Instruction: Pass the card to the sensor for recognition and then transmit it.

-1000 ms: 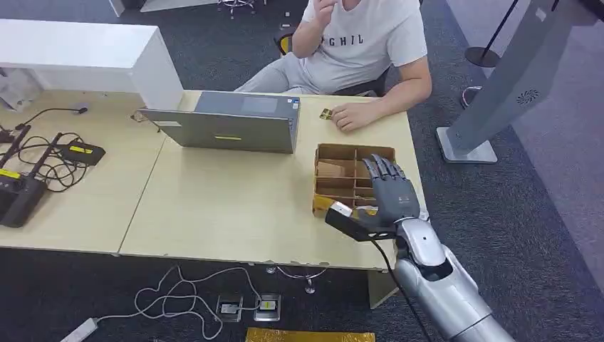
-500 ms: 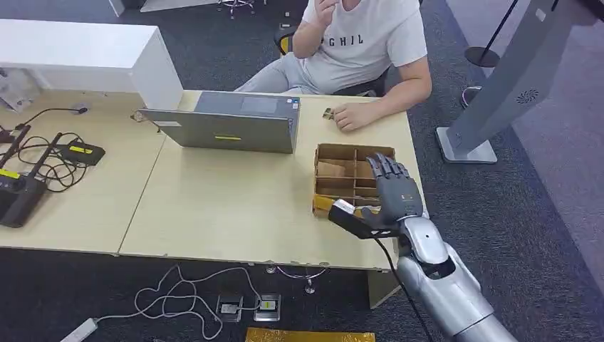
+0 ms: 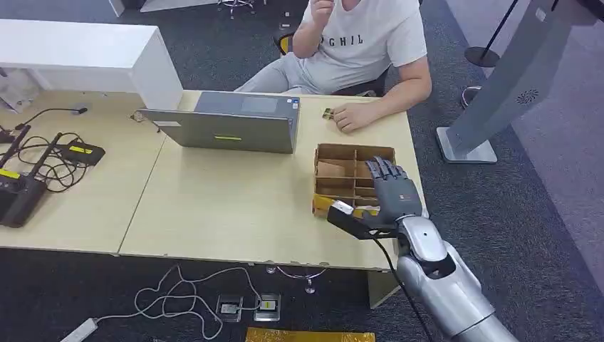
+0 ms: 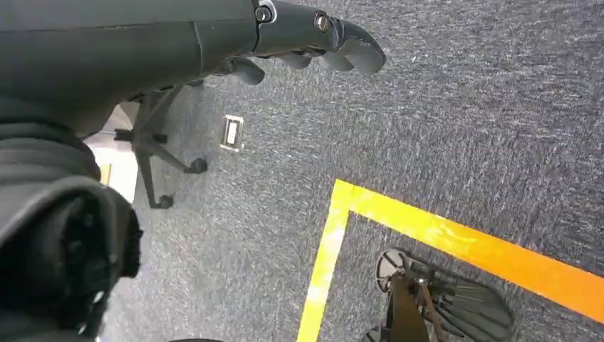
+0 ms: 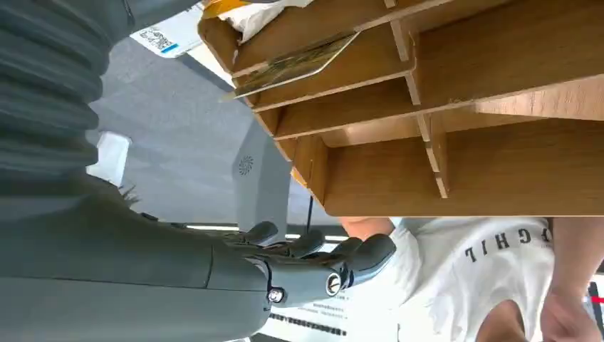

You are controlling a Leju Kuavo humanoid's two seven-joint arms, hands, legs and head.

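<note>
Right now your right hand hovers over the cardboard divider box at the worktop's right end, at about 4 o'clock in the head view. Its fingers are stretched out, a little apart, pointing toward 12 o'clock across the box's right-hand compartments, while the thumb juts out toward 9 o'clock over the box's near edge. You hold nothing in it; the palm faces down and the fingers touch no card.

From the right wrist view you see the card lying tilted inside one of the box's compartments, resting on a divider wall, its printed face dark and yellowish. The hand's fingers stand apart from it, well clear of that compartment, with open air between them and the cardboard.

Your left hand hangs by your side over grey carpet marked with a yellow tape line; its fingers are stretched out and carry nothing.

Across the worktop, at 12 o'clock, a person in a white shirt sits with one hand resting on the surface beside a small yellowish object; whether that is a card you cannot tell. A grey laptop stands at 11 o'clock of the box, its lid turned to you. Black devices with cables lie at 9 o'clock. A grey kiosk stand rises from the floor at 2 o'clock.
</note>
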